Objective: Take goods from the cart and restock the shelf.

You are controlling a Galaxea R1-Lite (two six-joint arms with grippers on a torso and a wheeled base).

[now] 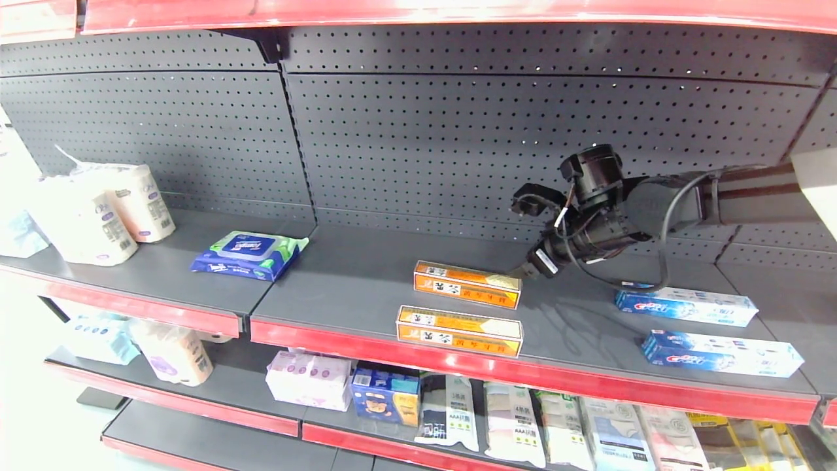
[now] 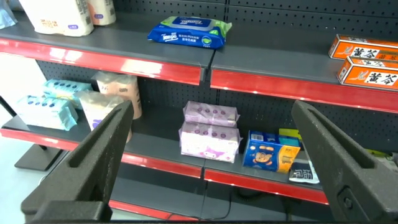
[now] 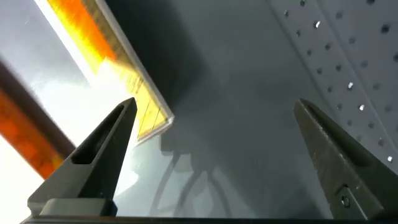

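Right gripper (image 3: 214,106), jaws wide apart and empty, sits just off the end of the rear orange box (image 1: 467,284) — laid flat on the shelf (image 1: 353,261), squared behind its twin (image 1: 460,330), likely for tidy facing — while the left gripper (image 2: 211,109) hangs open lower down.

Matt metal shelf (image 1: 366,268) carries glossy cardboard orange boxes (image 1: 466,284).

A shop: red-edged pegboard shelves (image 1: 366,330) stocked with packaged goods (image 1: 467,284).
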